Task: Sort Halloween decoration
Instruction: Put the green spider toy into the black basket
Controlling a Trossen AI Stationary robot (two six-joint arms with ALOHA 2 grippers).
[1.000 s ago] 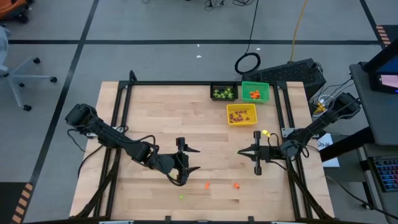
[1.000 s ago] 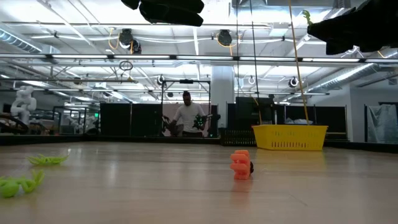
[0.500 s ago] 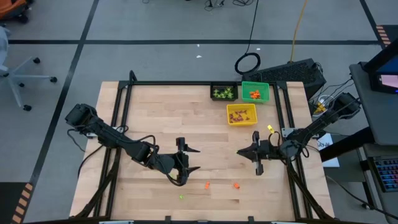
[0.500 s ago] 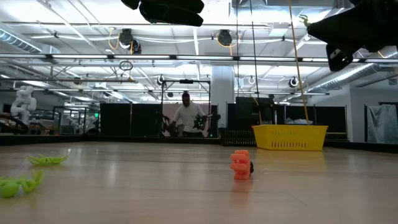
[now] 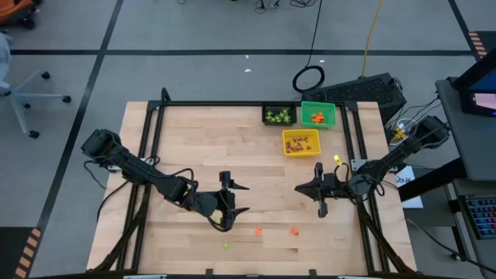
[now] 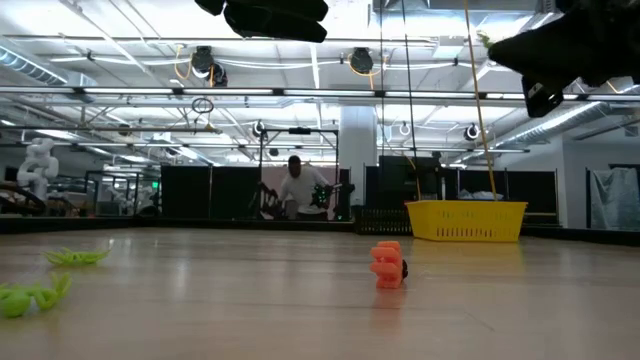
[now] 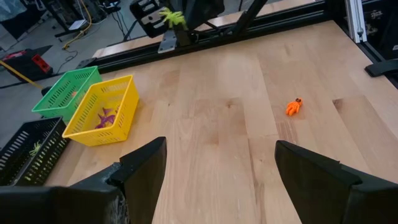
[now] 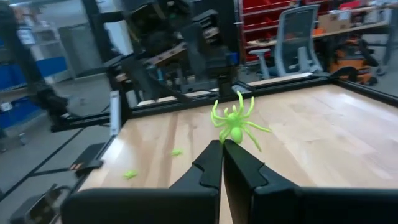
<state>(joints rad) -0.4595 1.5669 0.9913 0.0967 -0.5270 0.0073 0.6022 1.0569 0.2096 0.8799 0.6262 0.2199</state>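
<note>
Light-green spider (image 8: pixel 235 123) pinched in closed right hand (image 8: pixel 222 149), above worktop (image 5: pixel 194 147) near yellow bin (image 5: pixel 301 142) | step: carry | next: likely black bin (image 5: pixel 278 115) holding green pieces | left hand (image 7: pixel 217 168) open, waiting.

A light-green plastic spider trinket (image 8: pixel 235 126) is clamped by its underside between the shut right gripper (image 8: pixel 222 147), legs splayed, raised above the table; in the high view it shows right of centre. Two small orange trinkets (image 5: pixel 258 230) lie well apart on the bare wood at lower centre of the high view, with a tiny light-green piece (image 5: pixel 226 246) below them. More trinkets sit sorted in the upper-centre bins: light-green pieces (image 5: pixel 277 117), orange pieces (image 5: pixel 317 118) and purple pieces (image 5: pixel 299 142).
</note>
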